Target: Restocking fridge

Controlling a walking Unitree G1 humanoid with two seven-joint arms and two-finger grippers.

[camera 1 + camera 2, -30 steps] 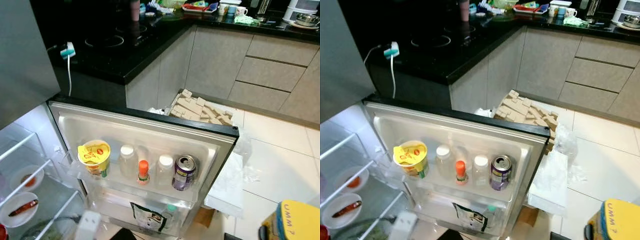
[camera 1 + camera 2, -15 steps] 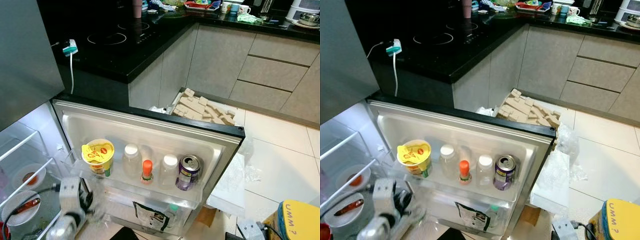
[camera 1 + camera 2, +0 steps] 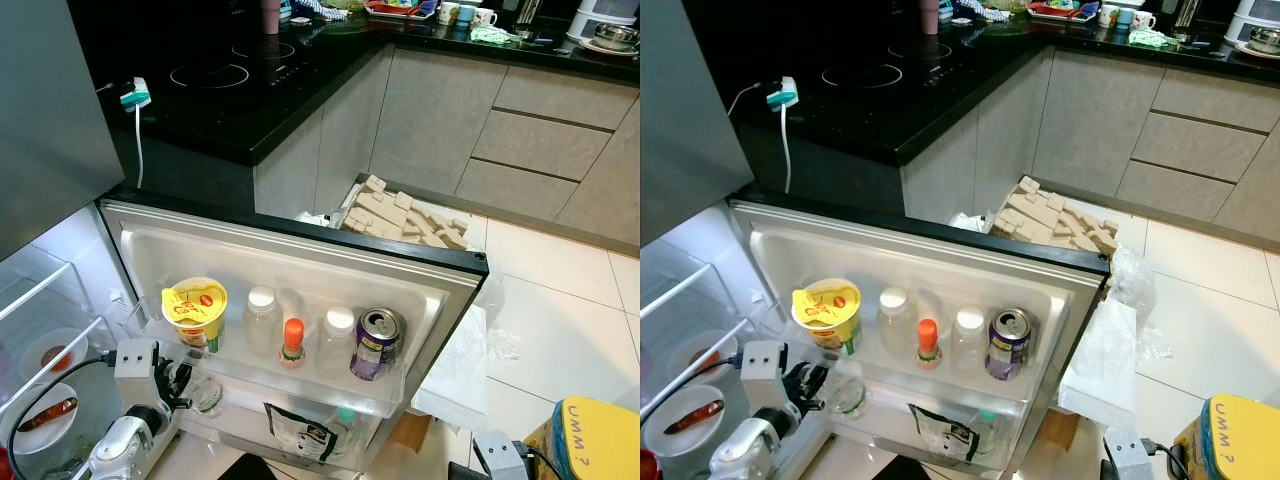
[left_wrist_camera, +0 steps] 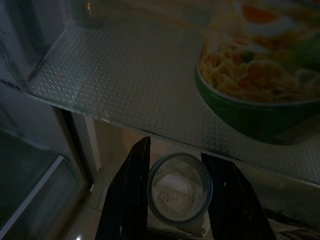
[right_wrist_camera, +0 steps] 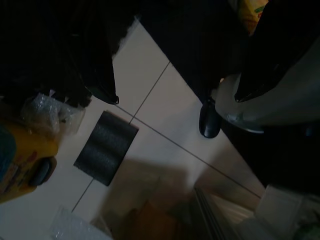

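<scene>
Raised since half a second ago, the left end effector apparently clamps a clear jar just below the door shelf; rim contact could dislodge it.

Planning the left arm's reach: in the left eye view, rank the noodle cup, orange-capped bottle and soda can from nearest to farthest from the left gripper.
From the left gripper:
1. Noodle cup, just above it, at the door shelf's left end.
2. Orange-capped bottle, mid-shelf.
3. Soda can, at the right end.

Yellow bin cut off at frame corner, its lettering readable. Lower door pouch half hidden behind shelf rail. Noodle cup cropped, blurred in left wrist view. Right wrist view mostly too dark.
</scene>
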